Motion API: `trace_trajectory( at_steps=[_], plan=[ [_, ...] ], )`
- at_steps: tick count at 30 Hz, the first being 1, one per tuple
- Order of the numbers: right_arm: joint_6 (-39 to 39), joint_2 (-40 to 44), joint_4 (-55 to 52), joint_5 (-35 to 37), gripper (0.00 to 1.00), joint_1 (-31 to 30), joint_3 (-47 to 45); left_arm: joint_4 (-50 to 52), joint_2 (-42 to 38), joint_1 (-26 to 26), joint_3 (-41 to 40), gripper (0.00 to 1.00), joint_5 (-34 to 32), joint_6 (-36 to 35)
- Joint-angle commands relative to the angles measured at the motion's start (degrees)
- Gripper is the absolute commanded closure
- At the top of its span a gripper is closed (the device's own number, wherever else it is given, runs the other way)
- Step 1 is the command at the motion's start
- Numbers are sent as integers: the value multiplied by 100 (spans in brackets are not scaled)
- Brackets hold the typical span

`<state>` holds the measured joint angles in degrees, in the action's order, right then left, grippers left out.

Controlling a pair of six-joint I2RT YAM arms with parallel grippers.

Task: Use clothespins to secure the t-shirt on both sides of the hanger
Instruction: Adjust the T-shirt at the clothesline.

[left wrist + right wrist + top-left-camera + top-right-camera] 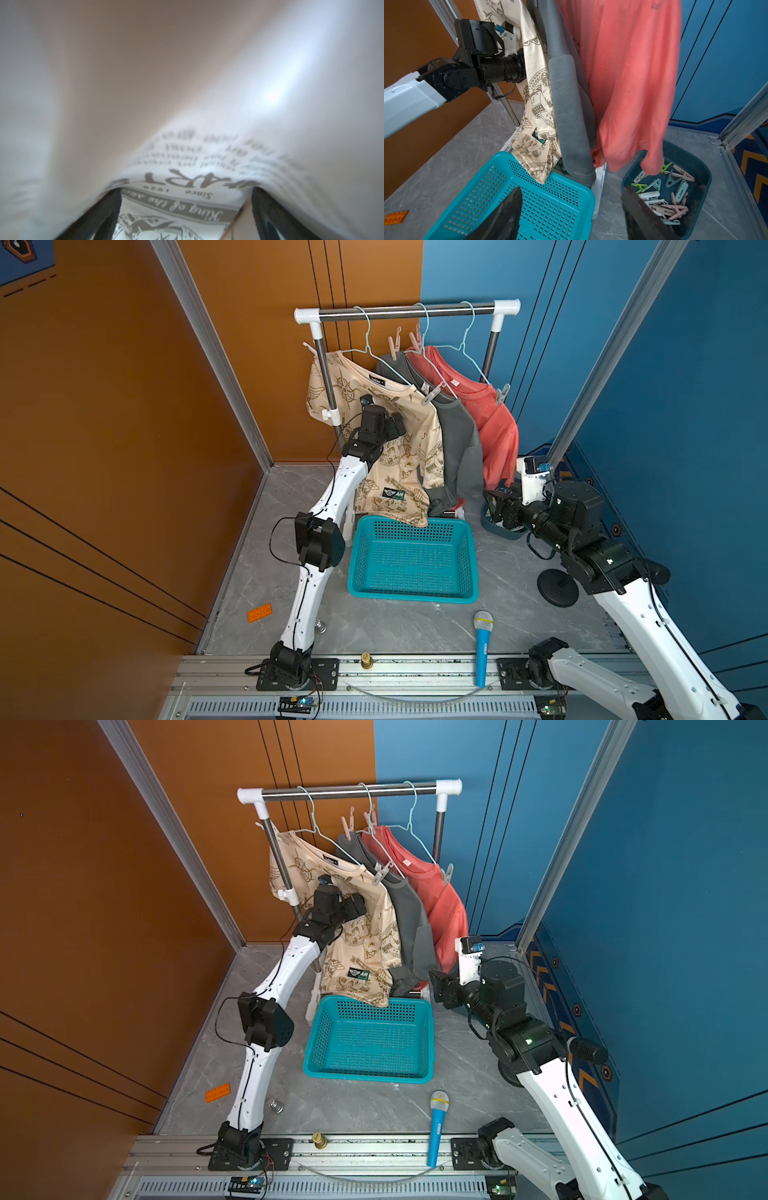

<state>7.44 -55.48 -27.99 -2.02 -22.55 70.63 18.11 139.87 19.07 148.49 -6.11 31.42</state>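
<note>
A cream printed t-shirt [415, 456] [365, 944] hangs on a pale wire hanger [374, 354] at the left end of the rack. My left gripper [395, 423] [186, 190] is open and pressed against the shirt's front. The printed cloth [187, 207] stretches across the gap between its fingers. My right gripper [494, 499] [571, 189] is open and holds nothing. It hovers high above the gap between the teal basket and a dark blue bin [704, 172]. In that bin lie several loose pastel clothespins [660, 199].
A grey shirt [461, 439] and a coral shirt [494, 423] hang beside the cream one, with pins [432, 396] on their hangers. A teal basket [411, 597] stands under the rack rail [407, 310]. On the floor lie an orange brick [259, 612], a toy microphone [483, 647] and a black round base [557, 587].
</note>
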Motion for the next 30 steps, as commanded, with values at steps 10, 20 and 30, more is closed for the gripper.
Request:
trace_trajectory(
  at_steps=[10, 20, 30],
  plan=[
    [890, -6, -165, 116, 30, 910, -280, -1252, -1394, 94, -2639, 2, 811, -16],
    [1651, -267, -501, 64, 32, 2268, -760, -2360, -3863, 300, -5976, 2, 613, 71],
    [1721, -2297, -58, -662, 43, 2851, -389, -2062, -5463, 1495, -7108, 3, -376, -1326]
  ],
)
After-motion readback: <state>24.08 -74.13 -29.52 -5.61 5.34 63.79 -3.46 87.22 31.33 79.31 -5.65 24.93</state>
